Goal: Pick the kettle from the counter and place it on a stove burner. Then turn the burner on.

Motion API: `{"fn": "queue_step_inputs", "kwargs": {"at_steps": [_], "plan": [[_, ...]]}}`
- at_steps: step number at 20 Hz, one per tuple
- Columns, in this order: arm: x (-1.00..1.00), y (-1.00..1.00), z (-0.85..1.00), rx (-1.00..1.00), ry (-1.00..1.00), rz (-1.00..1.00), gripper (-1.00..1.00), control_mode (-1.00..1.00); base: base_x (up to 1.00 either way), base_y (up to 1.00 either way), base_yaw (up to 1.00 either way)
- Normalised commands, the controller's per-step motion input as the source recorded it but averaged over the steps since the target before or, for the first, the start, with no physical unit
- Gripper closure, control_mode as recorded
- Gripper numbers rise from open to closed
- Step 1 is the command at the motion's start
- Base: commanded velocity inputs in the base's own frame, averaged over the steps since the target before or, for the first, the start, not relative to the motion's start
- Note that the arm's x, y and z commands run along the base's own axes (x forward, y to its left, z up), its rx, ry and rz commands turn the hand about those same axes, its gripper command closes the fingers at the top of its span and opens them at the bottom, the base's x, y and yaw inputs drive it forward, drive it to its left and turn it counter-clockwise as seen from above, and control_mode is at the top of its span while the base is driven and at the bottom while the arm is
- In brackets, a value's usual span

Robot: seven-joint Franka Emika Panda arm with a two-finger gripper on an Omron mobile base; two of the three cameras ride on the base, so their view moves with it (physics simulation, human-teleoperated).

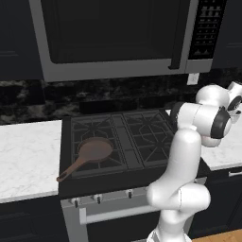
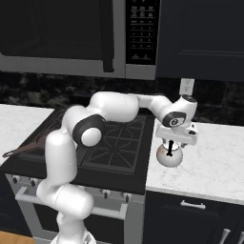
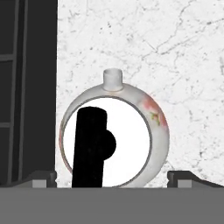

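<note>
Kettle [image 3: 114, 140] directly below open claw [image 3: 113, 177], on counter [image 3: 175, 57].

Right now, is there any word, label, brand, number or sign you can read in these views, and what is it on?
Nothing can be read.
Microwave control panel: rows of small light marks, too small and blurred to read.
Kettle: pinkish floral marks, no writing.
Wall outlet: plain, no text.
Stove knobs: no markings can be made out.
</note>
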Motion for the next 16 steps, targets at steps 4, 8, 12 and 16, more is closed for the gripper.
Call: {"fn": "queue_step_inputs", "kwargs": {"at_steps": [4,8,12,16], "plan": [[-0.18,0.14,0.0,0.0,0.0,-0.08,-1.0,-1.0,0.0,0.0,0.0],[0.0,0.27,0.1,0.0,0.0,-0.06,-1.0,-1.0,0.0,0.0,0.0],[0.0,0.04,0.09,0.0,0.02,-0.05,-1.0,-1.0,0.0,0.0,0.0],[0.0,0.0,0.0,0.0,0.02,-0.03,-1.0,-1.0,0.0,0.0,0.0]]}}
